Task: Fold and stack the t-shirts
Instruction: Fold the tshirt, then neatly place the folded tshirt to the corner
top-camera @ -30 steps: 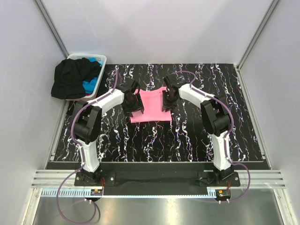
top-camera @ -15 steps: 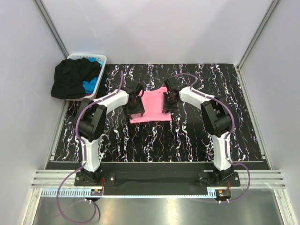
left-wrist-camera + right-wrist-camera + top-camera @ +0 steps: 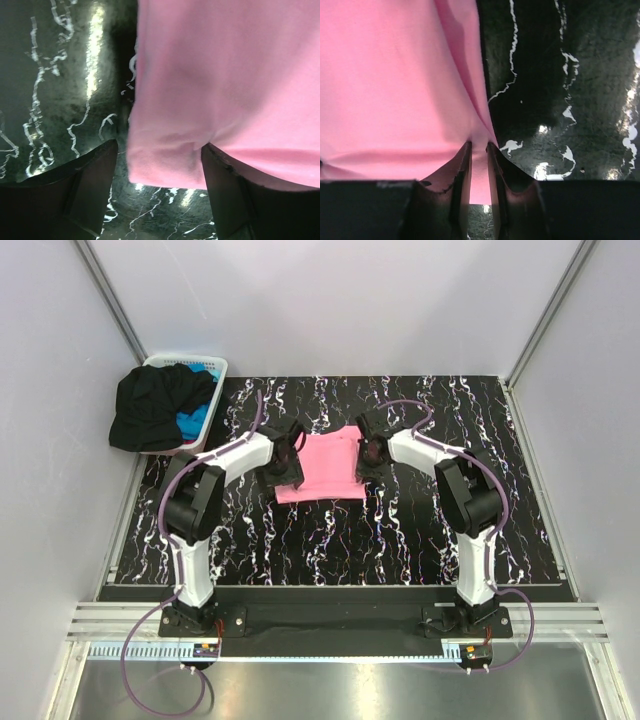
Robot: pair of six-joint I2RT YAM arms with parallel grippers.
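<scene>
**Close both grips before lifting the pink shirt**

The bright pink cloth t-shirt [image 3: 322, 468] lies partly folded into a rough rectangle at the middle of the black white-veined table [image 3: 420, 530], with one arm at each side edge. The right gripper [image 3: 478, 145] has its fingers pressed nearly together on a tuck of the shirt's right edge, and pink cloth runs down between them, but that side is not pinched yet. The left gripper [image 3: 159, 147] stands spread wide astride the near left corner. The hem lies between its fingers but is not clamped. From the wrist view it is hard to say whether the lower finger is under the cloth or only beside it.

The step in hand looks like taking both side edges for the next fold. To do it well, the left fingers should close on the corner through every layer, not just the top one, before either arm rises. Both arms should then lift level and together, since a one-sided pull would drag the rectangle askew and undo the creases. The fold should land edge on edge.

The black cloth t-shirt [image 3: 150, 410] and the bright blue cloth t-shirt [image 3: 192, 423] sit heaped in the white slotted plastic basket [image 3: 215, 370] at the far left corner, unfolded.
</scene>
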